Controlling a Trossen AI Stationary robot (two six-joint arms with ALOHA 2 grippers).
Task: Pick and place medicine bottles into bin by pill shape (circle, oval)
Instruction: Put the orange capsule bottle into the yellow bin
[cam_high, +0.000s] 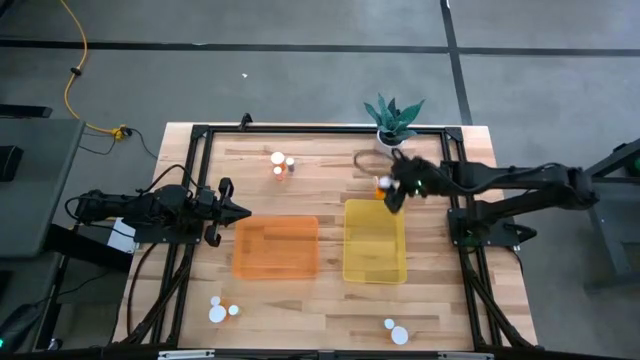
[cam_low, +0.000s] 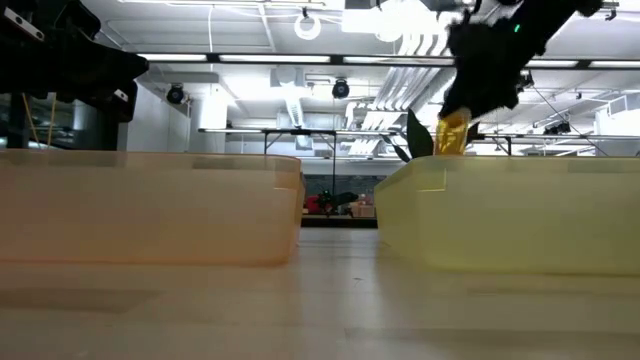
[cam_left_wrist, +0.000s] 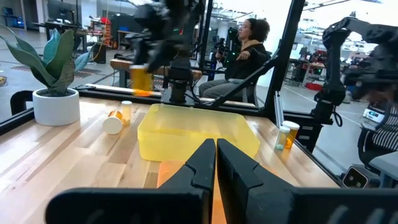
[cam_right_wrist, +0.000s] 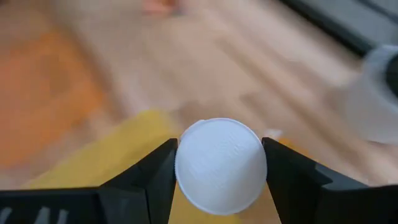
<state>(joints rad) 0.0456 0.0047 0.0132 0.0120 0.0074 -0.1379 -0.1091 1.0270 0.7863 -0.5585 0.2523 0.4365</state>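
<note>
Pills inside the held bottle (cam_right_wrist: 221, 165) cannot be seen — its white cap hides the body.

The yellow bin (cam_high: 375, 241) sits right of the orange bin (cam_high: 276, 247); the plant pot (cam_high: 391, 133) stands behind the yellow bin, with bottles (cam_high: 282, 163) behind the orange bin.

Right arm stretched inward, right gripper (cam_high: 388, 190) raised, fingers (cam_right_wrist: 152, 177) clamped on a load, left arm raised, left gripper (cam_high: 240, 211) fingers pressed together
</note>
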